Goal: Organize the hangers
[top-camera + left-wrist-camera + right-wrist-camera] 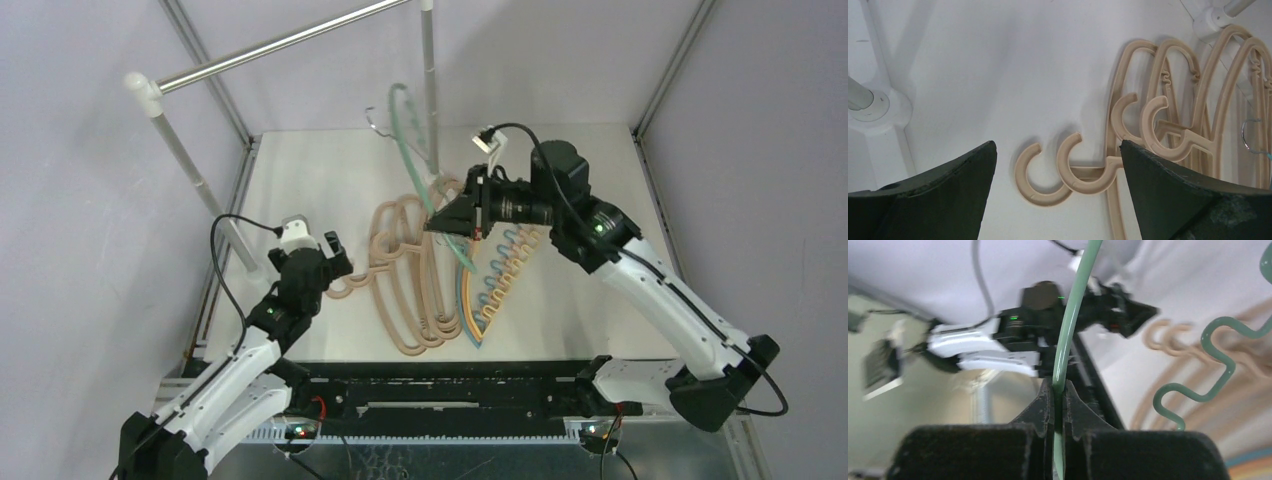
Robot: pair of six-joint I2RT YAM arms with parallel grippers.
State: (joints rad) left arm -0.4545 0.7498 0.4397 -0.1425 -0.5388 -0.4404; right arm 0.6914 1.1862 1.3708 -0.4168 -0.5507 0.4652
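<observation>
Several thick beige hangers (pixel 405 275) lie in a pile mid-table, their round hooks (pixel 1045 172) pointing left. Thin orange, yellow and blue hangers (pixel 495 280) lie to their right. My right gripper (pixel 437 222) is shut on a thin green hanger (pixel 408 130) and holds it lifted, its metal hook up near the rail's pole. In the right wrist view the green bar (pixel 1070 315) runs between the closed fingers (pixel 1045 405), its wavy part at the right. My left gripper (pixel 335 243) is open and empty, just left of the beige hooks.
A silver rail (pixel 280 45) on white poles (pixel 185 160) crosses the back left. A second pole (pixel 430 80) stands behind the hanger pile; its white foot (pixel 1210 25) shows in the left wrist view. Another pole base (pixel 875 107) sits by my left gripper.
</observation>
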